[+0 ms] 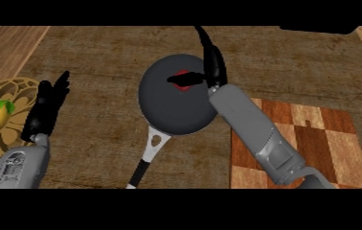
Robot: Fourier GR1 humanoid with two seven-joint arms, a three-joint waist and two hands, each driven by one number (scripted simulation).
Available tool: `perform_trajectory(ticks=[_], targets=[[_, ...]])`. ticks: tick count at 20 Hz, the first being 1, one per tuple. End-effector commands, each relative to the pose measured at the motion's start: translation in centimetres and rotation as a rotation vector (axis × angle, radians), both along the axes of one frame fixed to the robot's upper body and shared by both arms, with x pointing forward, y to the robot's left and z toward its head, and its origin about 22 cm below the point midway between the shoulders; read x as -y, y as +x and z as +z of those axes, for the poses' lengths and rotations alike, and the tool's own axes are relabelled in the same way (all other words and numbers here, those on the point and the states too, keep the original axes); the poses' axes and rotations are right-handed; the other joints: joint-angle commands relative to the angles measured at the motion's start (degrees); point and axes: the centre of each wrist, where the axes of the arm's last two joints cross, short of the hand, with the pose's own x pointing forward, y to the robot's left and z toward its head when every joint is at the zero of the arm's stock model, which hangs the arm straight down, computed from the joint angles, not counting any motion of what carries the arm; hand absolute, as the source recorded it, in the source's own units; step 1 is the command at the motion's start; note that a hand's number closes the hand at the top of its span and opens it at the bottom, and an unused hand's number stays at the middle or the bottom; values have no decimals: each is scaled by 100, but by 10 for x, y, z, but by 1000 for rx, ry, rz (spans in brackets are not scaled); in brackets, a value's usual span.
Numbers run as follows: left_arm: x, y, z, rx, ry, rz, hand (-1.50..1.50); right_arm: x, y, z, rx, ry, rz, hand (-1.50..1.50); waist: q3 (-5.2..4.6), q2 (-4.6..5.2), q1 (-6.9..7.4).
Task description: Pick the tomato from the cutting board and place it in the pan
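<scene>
A dark grey pan (pixel 170 107) lies in the middle of the counter, its silver and black handle (pixel 148 157) pointing toward me. My right hand (pixel 210 71) reaches over the pan's upper right part. The hand is open, its thumb stretched out over a red tomato (pixel 183 74), of which only a small red patch shows. The checkered wooden cutting board (pixel 311 138) lies at the lower right, under my right forearm. My left hand (pixel 48 107) rests at the left with straight fingers pointing up, holding nothing.
A patterned plate (pixel 16 92) with a yellow-green item (pixel 4 110) sits at the left edge, beside my left hand. A dark object (pixel 318 28) shows at the top right. A lighter wood strip (pixel 17 47) runs along the counter's upper left.
</scene>
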Motion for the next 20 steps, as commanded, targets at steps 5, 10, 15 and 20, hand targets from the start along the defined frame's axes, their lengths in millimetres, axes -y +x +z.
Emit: perform_trajectory(ticks=[5, 10, 15, 20], targets=[[-24, -23, -14, -20, -3, 73, 0, 49, 12, -11, -25, 86, -70, -150, -6, -101, -459], [-40, -30, -8, -10, 2, 110, 0, 123, 18, 5, 10, 108, -83, -150, -8, -153, -590], [-30, -43, -13, -32, -9, 108, 0, 197, 7, 17, 4, 102, -28, -150, -8, -180, -624], [-33, -27, -10, -29, -2, 120, 0, 250, -21, 10, -25, 99, 4, -150, -10, -156, -638]])
